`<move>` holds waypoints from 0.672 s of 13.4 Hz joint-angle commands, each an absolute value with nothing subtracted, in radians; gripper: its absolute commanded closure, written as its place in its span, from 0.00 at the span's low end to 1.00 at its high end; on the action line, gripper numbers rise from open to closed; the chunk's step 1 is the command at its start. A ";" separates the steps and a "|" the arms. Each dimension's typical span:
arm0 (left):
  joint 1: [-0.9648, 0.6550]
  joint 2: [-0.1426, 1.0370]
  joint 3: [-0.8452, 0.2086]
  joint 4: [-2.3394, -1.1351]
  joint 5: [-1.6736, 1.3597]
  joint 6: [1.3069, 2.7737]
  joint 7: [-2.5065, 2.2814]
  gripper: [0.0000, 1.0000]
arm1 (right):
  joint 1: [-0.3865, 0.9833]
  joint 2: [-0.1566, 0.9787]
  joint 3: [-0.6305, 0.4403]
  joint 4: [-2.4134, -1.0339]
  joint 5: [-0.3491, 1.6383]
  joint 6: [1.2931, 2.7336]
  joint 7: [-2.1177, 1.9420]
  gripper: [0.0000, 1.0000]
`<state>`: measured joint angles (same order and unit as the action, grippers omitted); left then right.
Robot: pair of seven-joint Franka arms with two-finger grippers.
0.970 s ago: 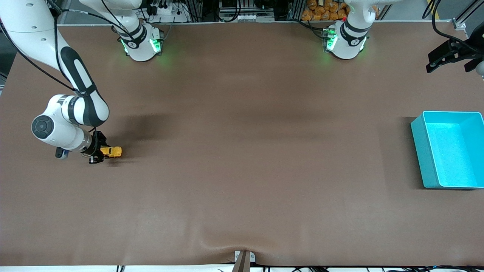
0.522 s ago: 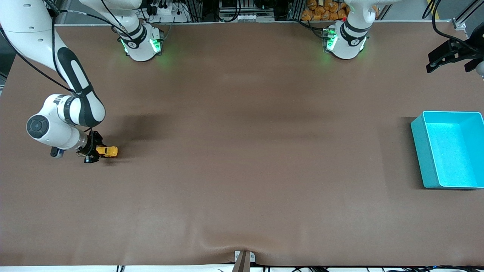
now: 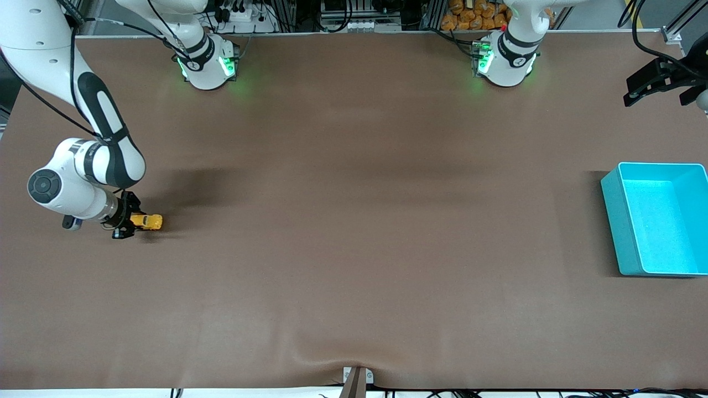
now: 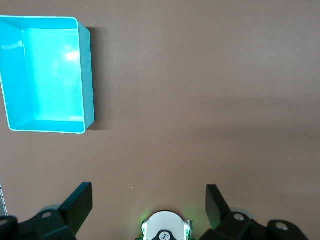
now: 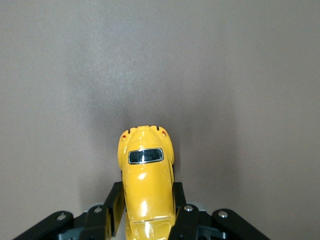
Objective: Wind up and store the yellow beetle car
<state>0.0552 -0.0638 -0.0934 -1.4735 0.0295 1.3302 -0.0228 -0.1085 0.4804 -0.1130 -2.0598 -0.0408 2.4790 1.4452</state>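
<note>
A: Front view first, what fills most of it?
B: A brown desk [image 3: 354, 221] filling nearly the whole frame, with both arm bases along the top edge

A: Next biggest?
B: A teal bin [image 3: 658, 218] at the middle right edge of the frame, at the left arm's end of the desk. The left wrist view has it in its upper left corner [image 4: 47, 75], and nothing shows inside it

A: Where are the arms?
B: The right arm bends down the left side of the frame. Its right end effector [image 3: 133, 222] sits low at the desk in the middle left of the frame. The left arm waits, with the left end effector [image 3: 661, 83] at the upper right edge of the frame, fingers spread wide with nothing between them; the left wrist view shows them [image 4: 147, 210] along its bottom edge

A: And the smallest thing?
B: The yellow beetle car [image 3: 147, 221], in the middle left of the frame, well apart from the bin. In the right wrist view its body [image 5: 146, 182] is at the bottom centre, with the right end effector [image 5: 146, 212] clamped on both flanks
</note>
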 commanded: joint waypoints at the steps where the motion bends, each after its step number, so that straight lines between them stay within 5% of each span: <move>1: 0.061 -0.066 -0.100 -1.471 0.052 1.335 -0.017 0.00 | -0.120 0.560 -0.124 -2.042 -0.074 2.479 1.462 0.87; 9: 0.061 -0.066 -0.100 -1.471 0.052 1.335 -0.017 0.00 | -0.169 0.565 -0.144 -2.029 -0.107 2.485 1.416 0.88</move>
